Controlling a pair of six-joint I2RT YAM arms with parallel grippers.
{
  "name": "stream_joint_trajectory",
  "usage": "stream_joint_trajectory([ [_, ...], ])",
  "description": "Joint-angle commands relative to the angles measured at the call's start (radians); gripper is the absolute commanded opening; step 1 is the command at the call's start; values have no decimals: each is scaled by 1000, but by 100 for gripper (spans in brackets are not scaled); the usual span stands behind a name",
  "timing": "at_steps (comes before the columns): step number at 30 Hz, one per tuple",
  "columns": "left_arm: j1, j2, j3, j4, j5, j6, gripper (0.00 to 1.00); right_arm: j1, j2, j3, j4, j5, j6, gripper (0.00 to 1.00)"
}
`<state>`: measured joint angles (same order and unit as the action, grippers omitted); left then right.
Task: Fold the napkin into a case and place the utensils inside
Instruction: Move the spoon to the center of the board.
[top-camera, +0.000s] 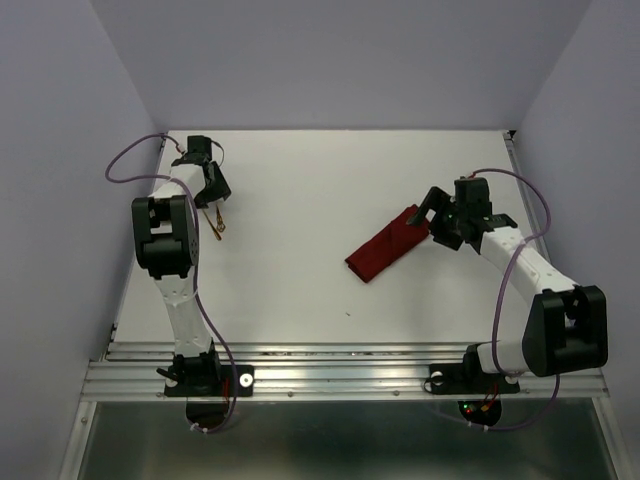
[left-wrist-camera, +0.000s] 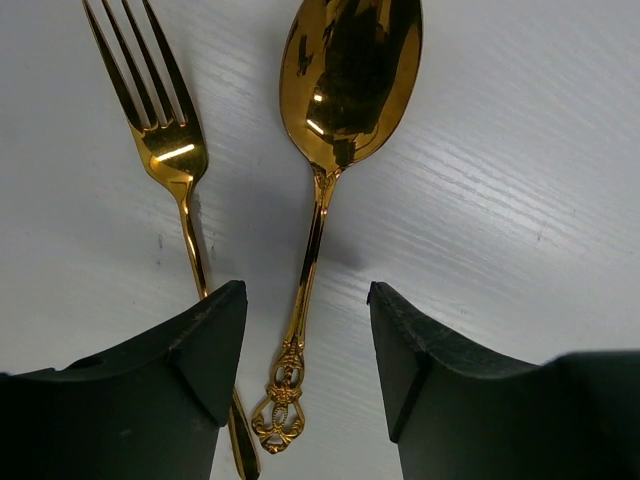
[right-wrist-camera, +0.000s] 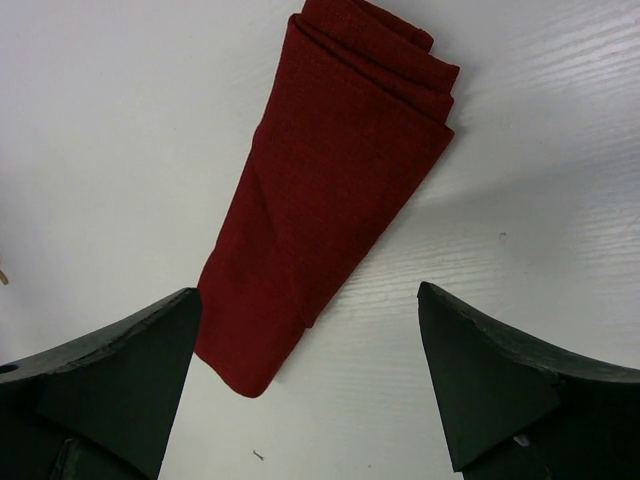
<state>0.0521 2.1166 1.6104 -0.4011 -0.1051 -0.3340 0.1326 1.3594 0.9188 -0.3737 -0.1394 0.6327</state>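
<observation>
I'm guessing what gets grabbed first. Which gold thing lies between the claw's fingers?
The spoon: its handle lies in the left gripper's gap, while the fork's handle passes behind one finger.

Bright, even light from above. Soft shadows on table beside spoon and napkin. Glare spots on spoon, fork. Focus sharp.

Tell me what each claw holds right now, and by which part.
Nothing. The left claw stands open astride the handle of the spoon; the right claw stands open above the folded napkin.
</observation>
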Motion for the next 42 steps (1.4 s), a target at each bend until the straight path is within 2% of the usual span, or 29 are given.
stream_joint_trajectory([
  [1, -9, -7, -10, 7, 33, 18, 62, 4, -40, -14, 10, 12, 12, 94],
  [4, -20, 5, -17, 5, 47, 21, 62, 4, -42, -23, 9, 14, 13, 94],
  [8, -47, 3, -24, 18, 138, 16, 53, 4, -55, -35, 1, 21, 12, 94],
  [10, -122, 3, -17, 34, 188, 16, 52, 4, -68, -44, -2, 29, 13, 94],
  [15, -231, 46, 98, 54, 257, 21, 53, 4, -85, -64, -4, 34, 18, 95],
  [19, -259, 62, 183, 71, 254, 41, 53, 4, -97, -74, -17, 43, 12, 95],
  [22, -277, 54, 258, 22, 156, 99, 52, 4, -112, -87, -25, 72, 13, 95],
  [23, -287, 51, 291, -2, 49, 146, 53, 4, -114, -89, -28, 75, 19, 95],
  [25, -298, 49, 324, -19, -42, 190, 55, 4, -111, -94, -30, 69, 24, 95],
  [28, -294, 65, 350, -88, -105, 316, 56, 4, -106, -90, -30, 70, 24, 95],
  [30, -293, 74, 341, -102, -220, 360, 59, 4, -95, -78, -36, 84, 24, 95],
  [34, -239, 81, 304, -59, -159, 379, 72, 4, -47, -41, -48, 90, 4, 95],
  [38, -186, 121, 358, -70, -128, 360, 75, 4, -14, -3, -68, 101, -7, 95],
  [42, -179, 192, 420, -62, -78, 391, 74, 4, 9, 6, -65, 93, -13, 95],
])
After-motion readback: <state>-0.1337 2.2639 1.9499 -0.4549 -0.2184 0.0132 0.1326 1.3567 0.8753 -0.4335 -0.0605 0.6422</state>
